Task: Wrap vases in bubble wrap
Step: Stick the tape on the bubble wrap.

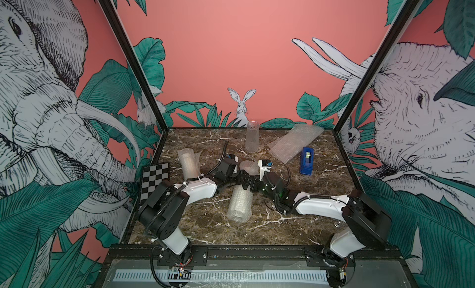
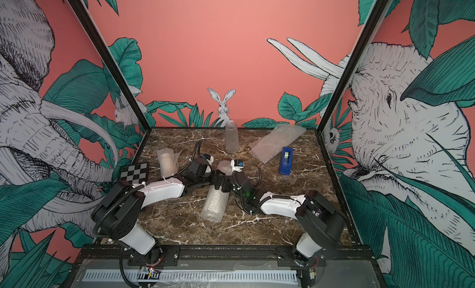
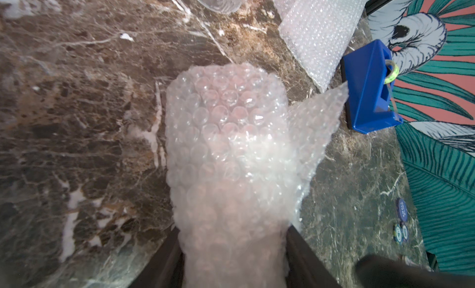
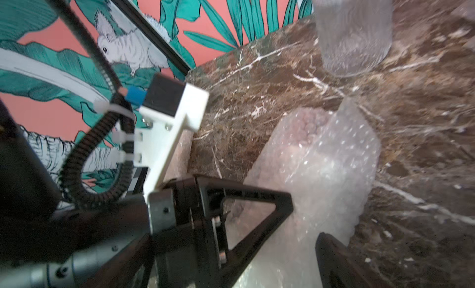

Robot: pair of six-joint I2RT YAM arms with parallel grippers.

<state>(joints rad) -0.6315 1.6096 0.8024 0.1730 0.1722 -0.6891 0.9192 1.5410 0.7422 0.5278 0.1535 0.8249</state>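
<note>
Left wrist: my left gripper clamped on bubble-wrapped vase, axis running straight ahead; right gripper wide alongside.

A clear glass vase stands upright near the middle of the desk's back edge. A flat bubble wrap sheet lies toward the back right corner. Two more vases are rolled in wrap: the left bundle near the left edge, and the centre bundle lying mid-desk, with a loose flap along one side.
</note>
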